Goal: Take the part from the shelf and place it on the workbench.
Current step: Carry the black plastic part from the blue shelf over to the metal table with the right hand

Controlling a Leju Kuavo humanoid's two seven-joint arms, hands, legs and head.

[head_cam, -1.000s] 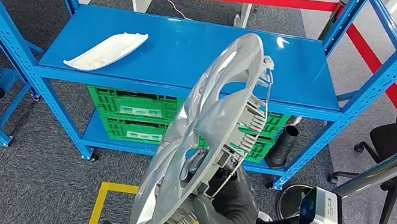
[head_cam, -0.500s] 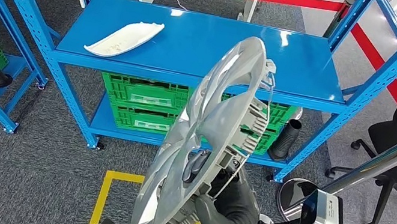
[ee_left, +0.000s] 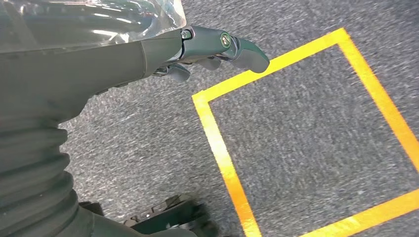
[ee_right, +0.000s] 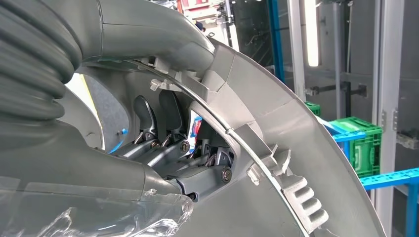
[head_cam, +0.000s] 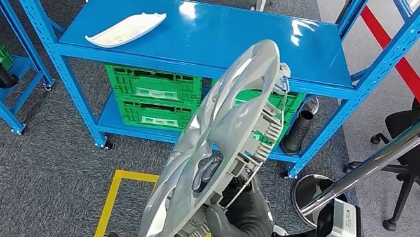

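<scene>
I find the part, a silver wheel cover (head_cam: 215, 151), off the blue shelf (head_cam: 208, 34) and carried on edge in front of the body, gripped by my right hand (head_cam: 230, 215). The upright carry looks deliberate: it keeps the broad disc close to the body and lets the fingers hook the rim structure instead of spreading across the face. The head view confirms the cover is clear of the shelf, with the shelf deck beyond it bearing a white curved piece (head_cam: 124, 28) and green crates (head_cam: 152, 102) stacked below; it hides most of the grasp behind the disc. The right wrist view supplies that detail: dark fingers (ee_right: 163, 123) pass through an opening in the cover's ribbed back, closed around it. My left hand (ee_left: 212, 47) hangs over grey carpet beside a yellow floor marking (ee_left: 222, 158), fingers extended, holding nothing. No workbench is visible, so I judge the carry phase is under way and placement not yet begun.
</scene>
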